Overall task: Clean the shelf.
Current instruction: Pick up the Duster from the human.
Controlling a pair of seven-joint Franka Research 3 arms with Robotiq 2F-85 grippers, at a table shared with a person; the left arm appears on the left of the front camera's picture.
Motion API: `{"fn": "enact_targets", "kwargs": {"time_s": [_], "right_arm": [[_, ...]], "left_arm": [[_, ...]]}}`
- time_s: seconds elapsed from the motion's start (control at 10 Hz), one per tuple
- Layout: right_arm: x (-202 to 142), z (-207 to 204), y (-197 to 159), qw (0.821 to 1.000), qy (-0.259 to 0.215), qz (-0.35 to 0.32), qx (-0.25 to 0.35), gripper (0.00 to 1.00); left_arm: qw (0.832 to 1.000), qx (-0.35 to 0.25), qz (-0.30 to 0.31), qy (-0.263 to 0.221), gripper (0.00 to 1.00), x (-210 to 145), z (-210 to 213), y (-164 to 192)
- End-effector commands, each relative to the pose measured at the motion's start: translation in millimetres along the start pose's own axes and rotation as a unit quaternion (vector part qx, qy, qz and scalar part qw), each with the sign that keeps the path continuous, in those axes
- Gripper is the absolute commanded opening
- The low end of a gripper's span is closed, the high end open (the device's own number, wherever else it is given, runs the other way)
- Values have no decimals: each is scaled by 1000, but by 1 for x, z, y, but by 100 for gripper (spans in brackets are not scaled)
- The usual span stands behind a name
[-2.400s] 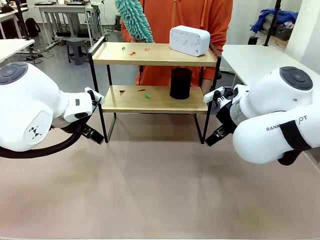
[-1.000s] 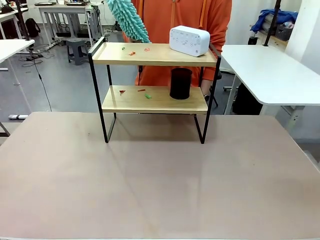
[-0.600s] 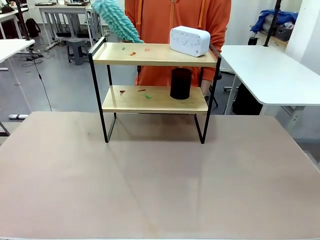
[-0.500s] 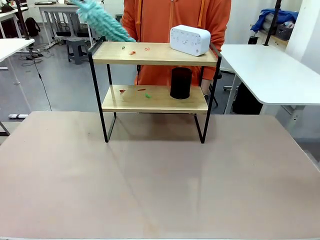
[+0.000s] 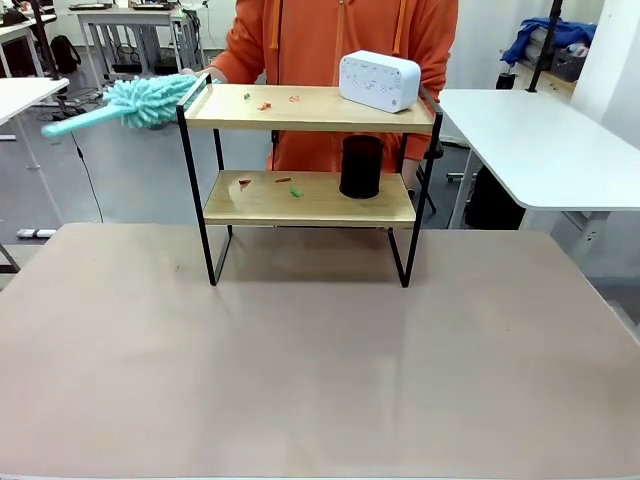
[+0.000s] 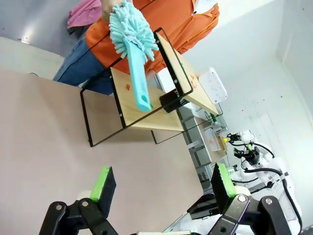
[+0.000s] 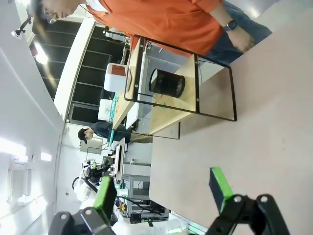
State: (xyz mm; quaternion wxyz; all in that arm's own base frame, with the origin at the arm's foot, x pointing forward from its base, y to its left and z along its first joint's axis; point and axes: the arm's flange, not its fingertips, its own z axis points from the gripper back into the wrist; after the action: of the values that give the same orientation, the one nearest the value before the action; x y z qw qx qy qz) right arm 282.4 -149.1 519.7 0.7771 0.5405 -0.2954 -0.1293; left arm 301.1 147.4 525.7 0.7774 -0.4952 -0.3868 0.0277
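— On the far side of the table, what stands there?
— The shelf, upright on its four black legs, near the table's far edge and about midway across it; a person in an orange hooded top stands just behind it.
— What lies on its boards?
— On the top board, a white box toward the right end, and a few small red and green scraps left of the middle; on the lower board, a black cup, upright, right of the middle, with more scraps to its left.
— And the person?
— One hand is at the shelf's upper left corner, holding a teal duster; its fluffy head lies across the frame's left end, level with the top board; a bare teal stem points away to the left; whether the fluff touches the frame I cannot tell.
— The pincers?
— In its wrist view the left pincer is spread wide, nothing between the green pads, over bare table and well apart from the shelf; the right pincer likewise gapes, empty, the shelf far ahead of it and the black cup seen through the frame.
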Motion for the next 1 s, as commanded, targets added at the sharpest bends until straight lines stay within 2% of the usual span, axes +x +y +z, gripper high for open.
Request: {"fn": "enact_targets", "kwargs": {"time_s": [0.0, 0.1, 0.2, 0.3, 0.4, 0.5, 0.7, 0.9], "right_arm": [[5, -3, 2, 1000, -4, 15, 9, 100], [5, -3, 2, 1000, -4, 15, 9, 100], [5, -3, 2, 1000, -4, 15, 9, 100], [5, -3, 2, 1000, -4, 15, 9, 100], [5, -3, 2, 1000, -4, 15, 9, 100], [5, -3, 2, 1000, -4, 15, 9, 100], [5, -3, 2, 1000, -4, 15, 9, 100], [5, -3, 2, 1000, -4, 15, 9, 100]], "left_arm": [[999, -34, 11, 20, 100, 11, -2, -5], [998, -28, 42, 47, 100, 32, -10, -9], [997, -2, 45, 62, 100, 53, -26, -12], [992, -35, 61, 103, 100, 74, -49, -11], [991, -24, 69, 116, 100, 91, -70, -4], [982, -41, 93, 158, 100, 104, -95, 3], [973, -37, 119, 197, 100, 109, -135, 18], [960, -69, 163, 217, 100, 110, -163, 36]]}}
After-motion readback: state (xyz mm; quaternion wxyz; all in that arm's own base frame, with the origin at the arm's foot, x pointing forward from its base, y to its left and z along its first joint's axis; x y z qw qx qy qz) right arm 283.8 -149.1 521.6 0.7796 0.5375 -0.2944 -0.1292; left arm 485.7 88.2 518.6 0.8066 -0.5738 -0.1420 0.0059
